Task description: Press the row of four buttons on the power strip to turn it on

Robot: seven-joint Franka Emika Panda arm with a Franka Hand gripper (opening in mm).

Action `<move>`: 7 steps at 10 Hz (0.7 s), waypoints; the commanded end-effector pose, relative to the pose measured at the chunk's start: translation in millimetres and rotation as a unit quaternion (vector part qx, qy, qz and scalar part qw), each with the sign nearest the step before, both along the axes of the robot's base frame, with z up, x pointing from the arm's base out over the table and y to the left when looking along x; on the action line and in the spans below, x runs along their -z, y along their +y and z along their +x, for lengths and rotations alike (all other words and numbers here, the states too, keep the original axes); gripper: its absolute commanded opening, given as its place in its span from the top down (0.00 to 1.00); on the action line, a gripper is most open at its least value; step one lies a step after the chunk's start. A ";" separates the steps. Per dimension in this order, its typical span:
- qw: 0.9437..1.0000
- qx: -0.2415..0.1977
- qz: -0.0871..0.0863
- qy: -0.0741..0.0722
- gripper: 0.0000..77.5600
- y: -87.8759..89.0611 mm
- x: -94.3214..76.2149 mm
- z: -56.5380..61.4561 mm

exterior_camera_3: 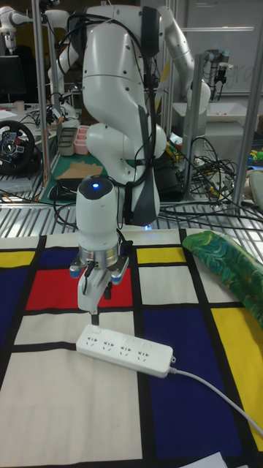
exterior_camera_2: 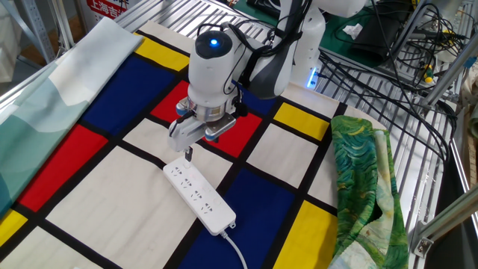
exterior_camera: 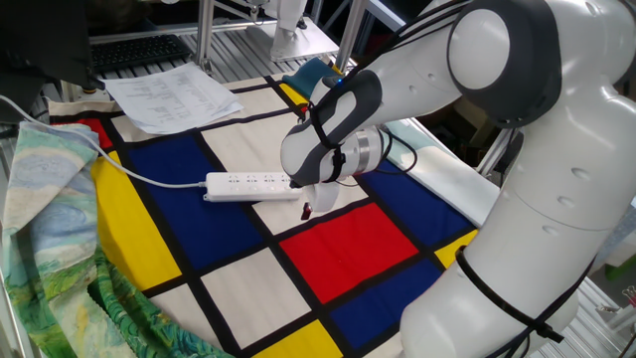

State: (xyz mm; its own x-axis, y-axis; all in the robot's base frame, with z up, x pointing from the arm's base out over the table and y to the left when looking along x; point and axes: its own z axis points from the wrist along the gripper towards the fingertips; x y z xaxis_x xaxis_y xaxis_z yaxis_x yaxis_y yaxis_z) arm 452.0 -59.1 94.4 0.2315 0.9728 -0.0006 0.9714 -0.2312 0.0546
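Power strip [exterior_camera_2: 199, 196] sits center-frame in the other fixed view, lying diagonal across white and blue squares of the checkered cloth [exterior_camera_2: 89, 217], cord [exterior_camera_2: 239, 252] running off toward the bottom edge. In the tall fixed view it's lower-middle, w/ the four buttons [exterior_camera_3: 120, 344] in a row along its top.

Gripper [exterior_camera_3: 93, 316] hangs tip-down over the strip's left end in that view, right above it, prob not touching. The fingers are wide apart.

What could go wrong imo:
- buttons are tiny and sit next to socket holes, so a bit of offset = tip lands on plain plastic or a socket, nothing switches.
- strip isn't fixed down and it's on cloth. An off-center or angled push at the end could skid or pivot it, throwing off alignment for the rest of the row.
- pressing too hard near the end might tip the far end up.
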 end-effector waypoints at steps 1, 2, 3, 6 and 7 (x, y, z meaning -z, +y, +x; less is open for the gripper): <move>1.000 0.006 0.003 -0.004 0.00 0.1 0.7 2.4; 1.000 0.006 0.003 -0.004 0.00 0.1 1.1 2.6; 1.000 0.008 0.003 -0.006 0.00 0.1 2.6 3.4; 1.000 0.018 0.005 -0.008 0.00 2.0 1.9 7.4; 1.000 0.019 0.006 -0.008 0.00 3.3 1.3 10.1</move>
State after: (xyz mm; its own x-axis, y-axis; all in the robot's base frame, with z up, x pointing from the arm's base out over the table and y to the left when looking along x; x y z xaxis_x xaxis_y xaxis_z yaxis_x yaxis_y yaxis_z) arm 457.5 -57.4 91.1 0.2572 0.9663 0.0098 0.9644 -0.2573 0.0604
